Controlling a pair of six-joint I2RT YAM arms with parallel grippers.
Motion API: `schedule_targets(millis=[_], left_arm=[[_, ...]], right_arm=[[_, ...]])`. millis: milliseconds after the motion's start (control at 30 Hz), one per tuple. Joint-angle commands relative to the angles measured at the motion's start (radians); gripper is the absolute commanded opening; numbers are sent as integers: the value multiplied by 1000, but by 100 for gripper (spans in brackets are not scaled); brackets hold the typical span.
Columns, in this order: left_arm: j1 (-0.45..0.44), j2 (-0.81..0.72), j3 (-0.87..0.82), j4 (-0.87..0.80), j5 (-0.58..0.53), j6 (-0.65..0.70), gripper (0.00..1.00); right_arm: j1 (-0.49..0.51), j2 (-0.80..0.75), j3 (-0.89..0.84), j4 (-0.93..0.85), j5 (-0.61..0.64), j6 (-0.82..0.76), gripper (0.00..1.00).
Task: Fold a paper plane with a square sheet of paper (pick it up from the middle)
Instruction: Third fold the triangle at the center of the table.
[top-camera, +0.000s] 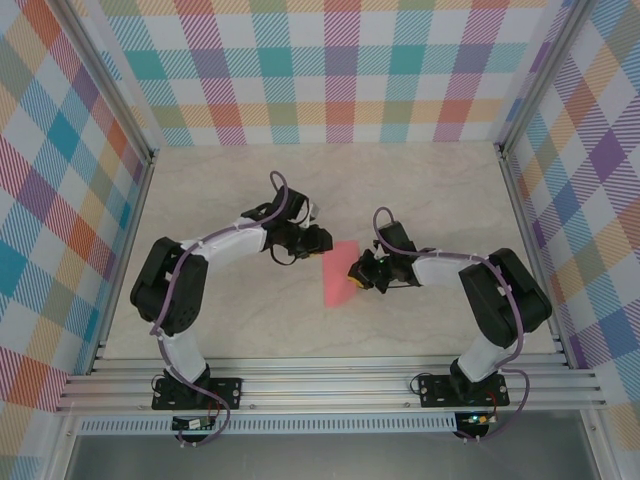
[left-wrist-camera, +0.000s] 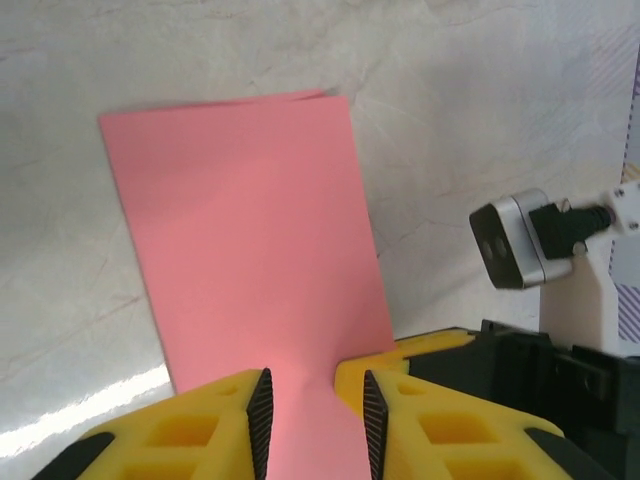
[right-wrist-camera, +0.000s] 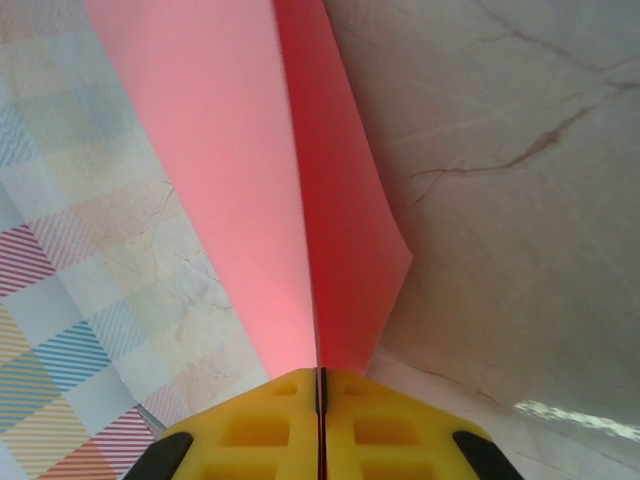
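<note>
Just one sheet (top-camera: 338, 280), left tool (left-wrist-camera: 315, 405), right tool (right-wrist-camera: 320, 385)

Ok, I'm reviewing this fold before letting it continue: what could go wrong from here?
1. The right end effector is shut on one edge of the folded pink sheet. The layers splay apart beyond its grip, so the crease could open or misalign.
2. The left end effector stands open above the sheet without clamping it, so the thin paper might slip or twist in the single grip.
3. The two end effectors sit close together and could bump.
</note>
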Motion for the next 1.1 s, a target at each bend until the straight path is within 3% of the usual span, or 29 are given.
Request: schedule_targets(millis=[0,133,367,600,1067], left_arm=[[-13,-57,-71,59,-16,20,34],[-55,-126,-125,77,-39,61,40],[-233,-249,-219,80,-281,194,45],[-302,-351,-294,104,-410,282,45],[-461,-235,-208,-29,-539,426,50]], right_arm=[[17,22,1,25,4,50,11],[14,7,32,-61,-2,-12,20],[12,32,96,-138,-55,-62,9],[10,47,134,-193,-55,-85,8],[9,67,173,-233,-70,-112,8]])
